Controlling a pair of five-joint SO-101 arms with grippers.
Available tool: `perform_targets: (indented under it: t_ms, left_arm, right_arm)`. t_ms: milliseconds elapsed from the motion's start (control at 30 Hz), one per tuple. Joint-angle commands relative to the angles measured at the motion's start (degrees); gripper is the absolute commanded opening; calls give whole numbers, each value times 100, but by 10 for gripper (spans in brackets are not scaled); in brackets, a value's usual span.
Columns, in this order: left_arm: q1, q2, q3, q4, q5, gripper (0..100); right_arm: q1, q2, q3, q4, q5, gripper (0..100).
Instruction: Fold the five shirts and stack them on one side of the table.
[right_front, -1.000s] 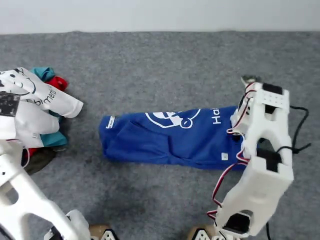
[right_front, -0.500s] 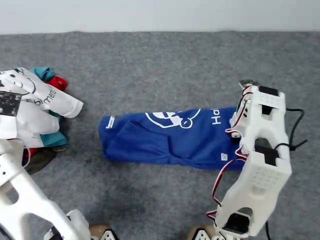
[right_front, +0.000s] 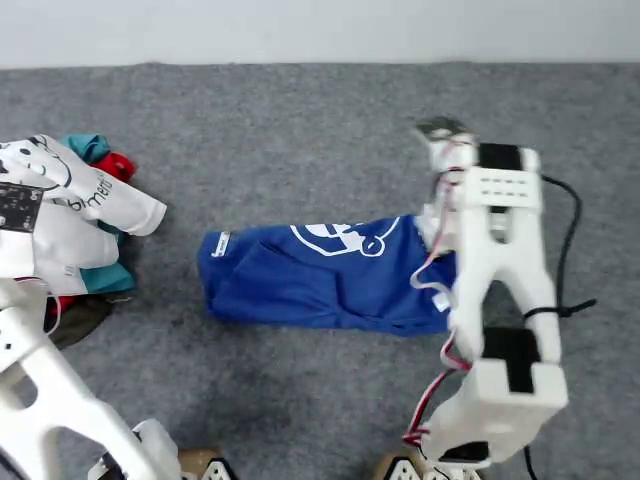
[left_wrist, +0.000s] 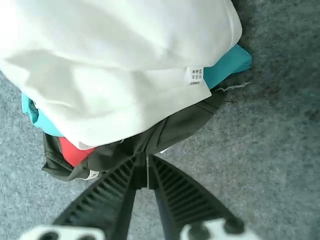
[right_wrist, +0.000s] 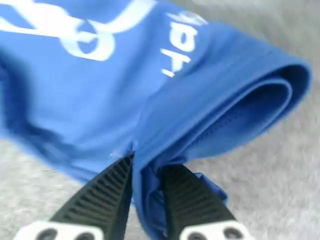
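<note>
High view: the blue shirt (right_front: 310, 280) lies in the middle of the table (right_front: 300, 130), the stack (right_front: 60, 220) at its left edge.
Left wrist view: the left gripper (left_wrist: 147, 172) is beside the stack, jaws together and empty.
Right wrist view: the right gripper (right_wrist: 147, 172) clamps the shirt's end. Carry it across evenly and align the edges.

Both grippers closed, one arm at each side of the table.
My right arm (right_front: 495, 270) stretches forward from its base at the near edge, wrist tipped down. The right gripper (right_wrist: 145, 167) has its black ribbed fingers (right_wrist: 107, 192) pinched on a fold of the blue shirt (right_wrist: 100, 85). My left arm (right_front: 40, 410) rises at the near left corner, and the left gripper (left_wrist: 144, 162) points down, its fingers pressed together tip to tip.
</note>
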Motion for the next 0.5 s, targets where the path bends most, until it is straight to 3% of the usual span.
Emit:
perform_targets:
  t_ms: [0,200,467]
  left_arm:
    - [26,-220,-251,62,-26,15]
    - [53,-220,-251,18,316,15]
    - [53,-220,-251,18,413,15]
  right_arm:
    - [-840,-646,-88,31,53,9]
    - [-2009,-673,-97,-488,26,9]
    - [-3046,-453,-88,-1437,-70,9]
